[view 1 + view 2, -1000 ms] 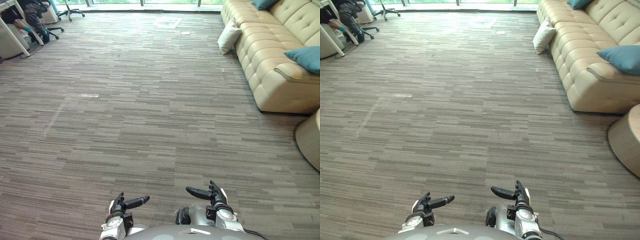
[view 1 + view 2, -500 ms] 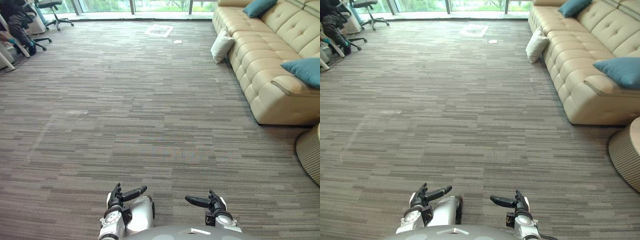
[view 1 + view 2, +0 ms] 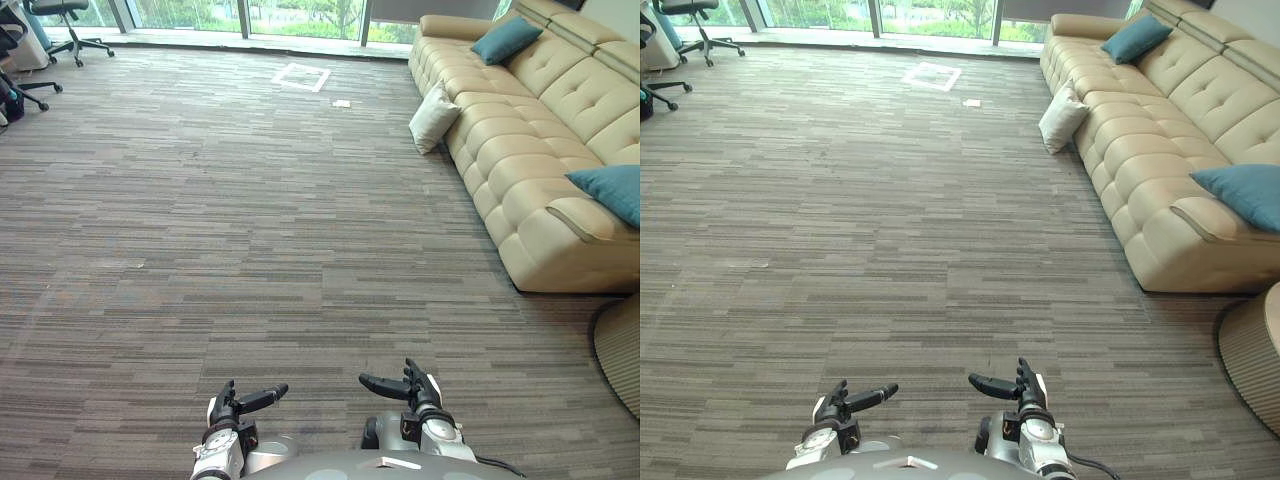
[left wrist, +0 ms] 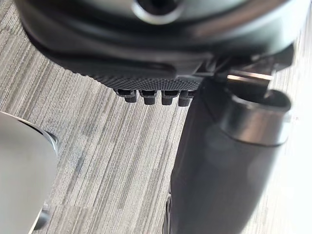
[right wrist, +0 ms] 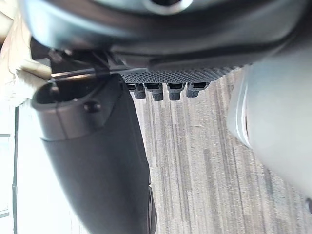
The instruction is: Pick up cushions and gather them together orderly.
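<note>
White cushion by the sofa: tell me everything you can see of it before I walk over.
The white cushion is a plump, roughly square off-white pillow, plain and apparently soft fabric. It stands on its lower edge on the grey striped carpet, tilted, with its upper part leaning against the front of the beige tufted sofa, towards the sofa's far end. Nothing rests on it.

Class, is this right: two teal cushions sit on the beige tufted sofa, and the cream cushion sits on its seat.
No: the left eye view shows the cream cushion on the grey carpet, leaning against the beige tufted sofa; both teal cushions sit on it.
</note>
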